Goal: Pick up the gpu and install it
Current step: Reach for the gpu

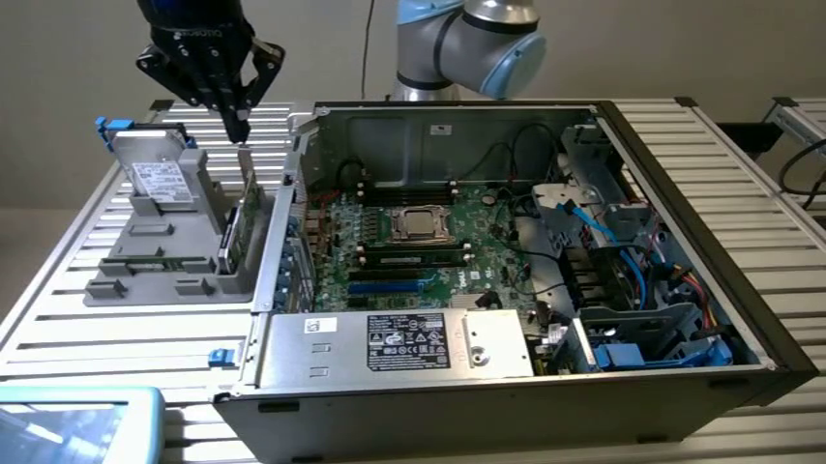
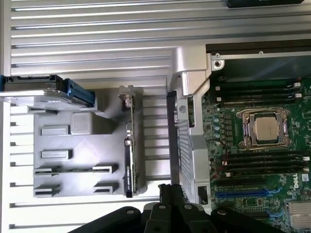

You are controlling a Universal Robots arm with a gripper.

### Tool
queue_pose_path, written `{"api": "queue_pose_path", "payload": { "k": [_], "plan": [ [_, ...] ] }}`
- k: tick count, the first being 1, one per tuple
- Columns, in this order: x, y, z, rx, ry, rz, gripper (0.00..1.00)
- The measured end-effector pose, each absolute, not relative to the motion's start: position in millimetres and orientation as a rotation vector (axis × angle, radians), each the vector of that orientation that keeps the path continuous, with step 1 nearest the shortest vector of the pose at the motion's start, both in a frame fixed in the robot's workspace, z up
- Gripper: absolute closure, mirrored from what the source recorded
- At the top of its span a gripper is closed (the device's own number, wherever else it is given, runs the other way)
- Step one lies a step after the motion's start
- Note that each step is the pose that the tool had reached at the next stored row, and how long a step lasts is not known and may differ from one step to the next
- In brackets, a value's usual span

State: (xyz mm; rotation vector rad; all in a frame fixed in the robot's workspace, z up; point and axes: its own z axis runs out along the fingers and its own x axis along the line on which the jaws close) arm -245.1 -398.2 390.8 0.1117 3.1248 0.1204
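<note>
The gpu (image 1: 238, 227) stands on edge in a slot of the grey holder (image 1: 142, 263) beside the open computer case (image 1: 671, 242). It shows a green board and a silver end bracket at its far end. In the wrist view the gpu (image 2: 129, 158) appears edge-on as a thin dark strip. My black gripper (image 1: 240, 135) hangs well above the table, to the right of the card, pointing down. Its fingers (image 2: 171, 191) are pressed together with nothing between them. The tips do not touch the card.
A silver hard drive (image 1: 161, 179) with a white label stands in the same holder. The case lies open, showing the motherboard (image 1: 400, 242), blue expansion slots (image 1: 387, 285) and the power supply (image 1: 400, 343). The case's metal rear wall (image 1: 286, 208) rises close beside the card.
</note>
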Motion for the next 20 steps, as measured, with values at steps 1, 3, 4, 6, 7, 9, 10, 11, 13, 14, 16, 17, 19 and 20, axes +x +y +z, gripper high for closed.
{"api": "queue_pose_path", "payload": {
  "k": [1,3,4,6,7,9,10,11,13,14,16,17,19,20],
  "plan": [
    [-248.3,-398.2,390.6,0.112,3.125,0.121,0.88],
    [-255.0,-398.2,390.3,0.112,3.125,0.121,0.88],
    [-258.6,-398.2,390.2,0.111,3.125,0.121,0.88],
    [-265.8,-398.2,389.8,0.112,3.125,0.121,0.88],
    [-269.5,-398.2,389.5,0.112,3.125,0.121,0.88],
    [-275.5,-398.0,388.6,0.112,3.125,0.121,0.88],
    [-278.0,-397.9,388.1,0.112,3.125,0.121,0.88],
    [-279.8,-397.5,387.7,0.112,3.125,0.121,0.88],
    [-281.9,-394.4,386.7,0.112,3.125,0.121,0.88],
    [-282.5,-392.5,386.3,0.112,3.125,0.121,0.88],
    [-283.0,-388.6,385.6,0.112,3.125,0.121,0.88],
    [-283.3,-387.6,385.3,0.112,3.125,0.121,0.88],
    [-283.9,-387.5,385.2,0.112,3.125,0.122,0.88],
    [-283.9,-387.5,385.2,0.112,3.125,0.121,0.88]
  ]
}}
